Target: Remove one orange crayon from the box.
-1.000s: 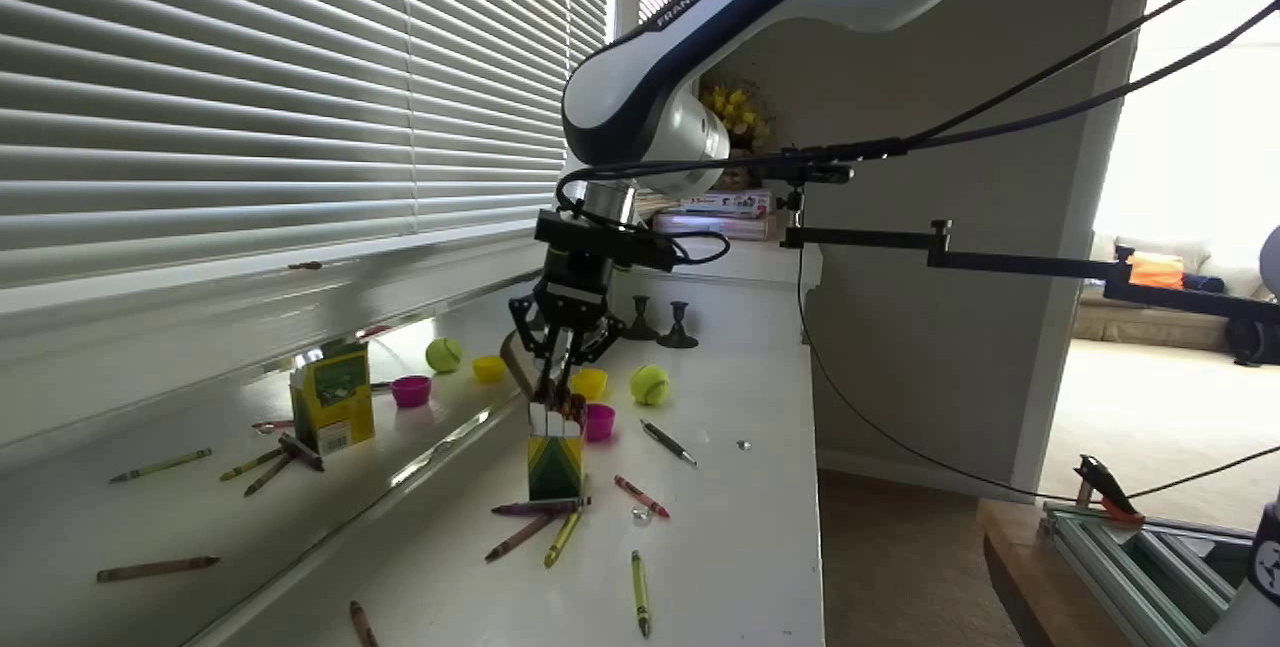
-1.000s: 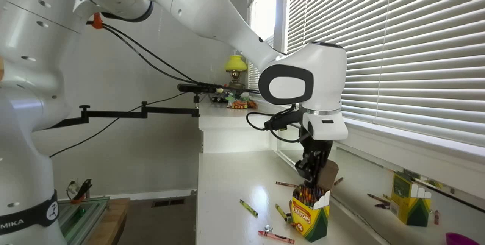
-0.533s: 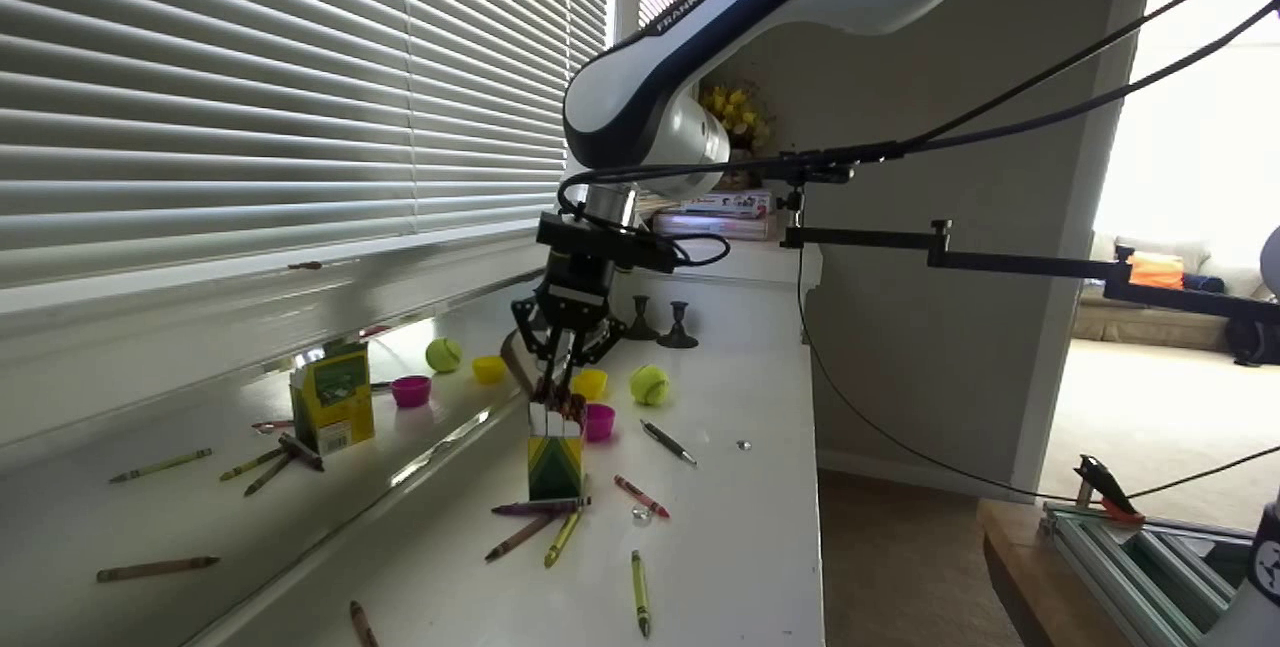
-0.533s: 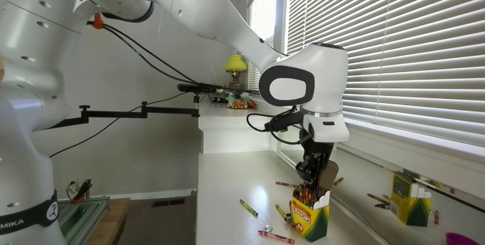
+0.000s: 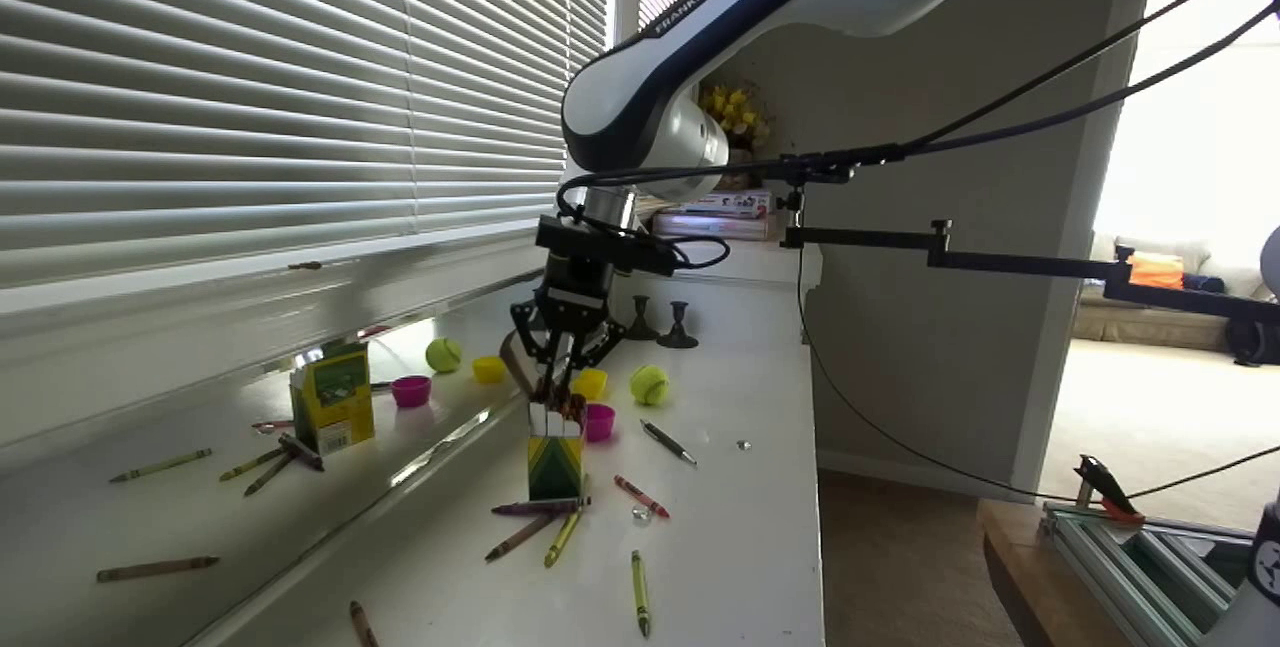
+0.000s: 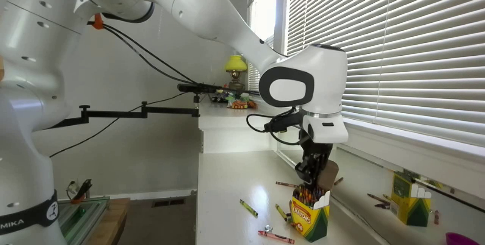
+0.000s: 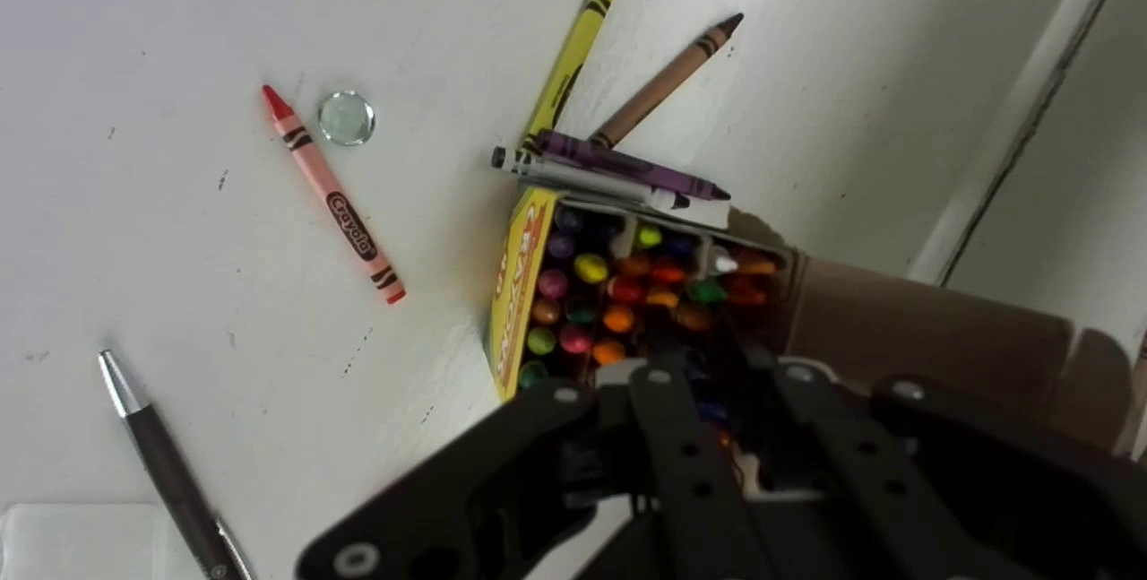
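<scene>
The white arm (image 6: 324, 78) is bending down over a white shelf (image 6: 223, 178). In an exterior view, blinds (image 6: 420, 48) are hanging on the right. Just under the gripper (image 5: 552, 394), at the near right, the crayon box (image 6: 308, 220) is standing with orange crayons (image 7: 618, 318) poking up. I cannot tell if the gripper is pinching one.

Packed crayon tips (image 7: 618, 318) leave little room beside the fingers (image 7: 696, 472) at the mouth of the box (image 7: 515, 311), where a raised flap (image 7: 932, 320) bars the side toward the mirror (image 6: 363, 173). A purple crayon (image 7: 633, 168) and a gray crayon (image 7: 587, 178) crowd an adjoining edge, while bare surface (image 7: 439, 257) lies open between the box and a red crayon (image 7: 333, 194).
</scene>
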You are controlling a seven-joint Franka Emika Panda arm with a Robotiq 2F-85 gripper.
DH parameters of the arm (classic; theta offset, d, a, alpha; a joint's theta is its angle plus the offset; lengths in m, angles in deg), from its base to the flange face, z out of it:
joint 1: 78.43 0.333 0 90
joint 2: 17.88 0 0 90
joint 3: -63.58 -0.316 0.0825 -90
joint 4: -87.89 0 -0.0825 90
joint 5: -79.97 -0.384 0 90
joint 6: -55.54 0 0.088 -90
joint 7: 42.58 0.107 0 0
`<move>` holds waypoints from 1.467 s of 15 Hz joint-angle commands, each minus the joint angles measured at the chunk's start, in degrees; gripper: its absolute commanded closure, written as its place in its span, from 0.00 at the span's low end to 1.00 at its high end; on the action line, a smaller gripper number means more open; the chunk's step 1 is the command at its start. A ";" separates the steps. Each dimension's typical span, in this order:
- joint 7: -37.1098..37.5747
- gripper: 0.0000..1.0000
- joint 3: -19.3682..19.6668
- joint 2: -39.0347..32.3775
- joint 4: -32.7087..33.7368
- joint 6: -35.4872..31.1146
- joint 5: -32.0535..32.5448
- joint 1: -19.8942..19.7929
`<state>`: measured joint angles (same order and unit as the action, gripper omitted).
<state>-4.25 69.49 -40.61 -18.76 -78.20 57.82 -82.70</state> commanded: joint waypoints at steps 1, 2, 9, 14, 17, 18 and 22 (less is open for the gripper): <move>-1.35 0.81 -0.50 -1.10 1.16 1.23 -0.65 -0.56; -3.50 0.79 -1.10 -1.37 1.06 -0.87 -1.76 -0.99; -5.79 0.95 -0.51 -3.11 2.79 0.04 -0.84 -0.98; -5.56 1.00 -0.48 -2.72 2.85 0.53 -0.93 -0.97; -5.31 1.00 -0.48 -2.10 2.49 1.02 -0.98 -0.93; -5.01 1.00 -0.50 -1.73 2.45 1.59 -1.11 -0.93; -5.34 1.00 -1.02 1.58 1.14 1.64 -2.00 -0.83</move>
<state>-8.46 69.28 -41.34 -17.35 -78.16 57.67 -82.97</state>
